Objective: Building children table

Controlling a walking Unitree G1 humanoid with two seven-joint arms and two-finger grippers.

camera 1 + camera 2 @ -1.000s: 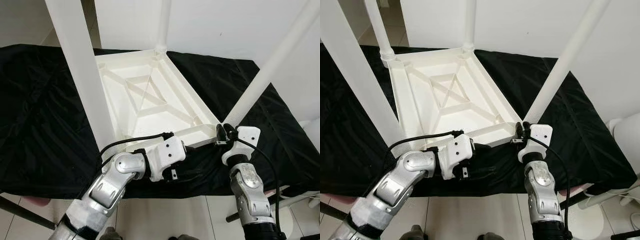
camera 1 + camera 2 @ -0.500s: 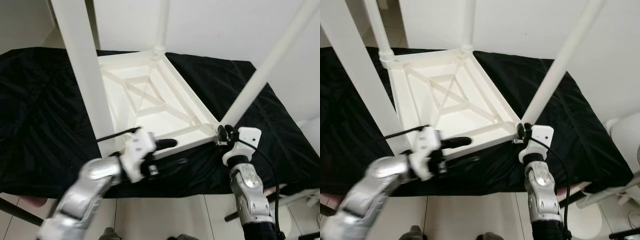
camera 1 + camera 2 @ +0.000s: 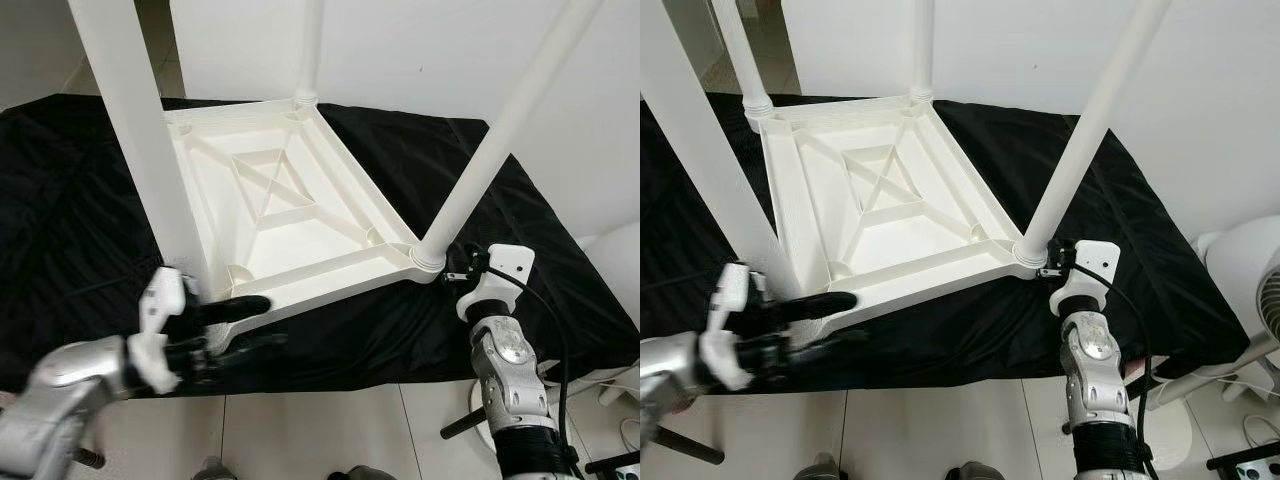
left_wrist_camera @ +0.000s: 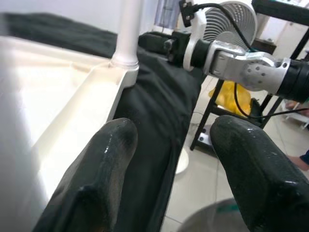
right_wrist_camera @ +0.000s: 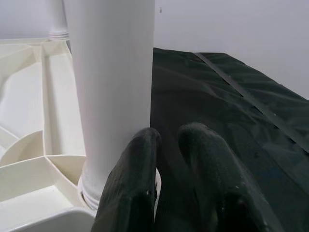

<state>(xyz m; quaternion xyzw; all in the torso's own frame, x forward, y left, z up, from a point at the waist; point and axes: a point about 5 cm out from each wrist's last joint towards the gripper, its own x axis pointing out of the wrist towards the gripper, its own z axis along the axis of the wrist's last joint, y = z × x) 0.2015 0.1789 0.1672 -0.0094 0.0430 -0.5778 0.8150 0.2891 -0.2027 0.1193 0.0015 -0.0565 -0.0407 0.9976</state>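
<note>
A white plastic children's table (image 3: 290,200) lies upside down on a black cloth (image 3: 60,220), its legs pointing up. My left gripper (image 3: 250,322) is open at the near rim, just right of the near-left leg (image 3: 140,130); its fingers (image 4: 96,179) point along the cloth edge with nothing between them. My right gripper (image 3: 455,270) is shut at the foot of the near-right leg (image 3: 490,140). In the right wrist view its fingers (image 5: 135,183) lie close together beside the leg's (image 5: 113,72) threaded base, holding nothing.
The cloth-covered surface ends just before my arms, with tiled floor (image 3: 940,430) below. A white fan (image 3: 1250,290) stands at the right. A white wall (image 3: 420,50) runs behind. A dark metal rack (image 4: 289,29) and a yellow object (image 4: 231,96) show past my right arm.
My left arm has drawn back to the left, its gripper now pointing at the near rim. The camera has shifted. My right gripper stays at the near-right leg's base.
</note>
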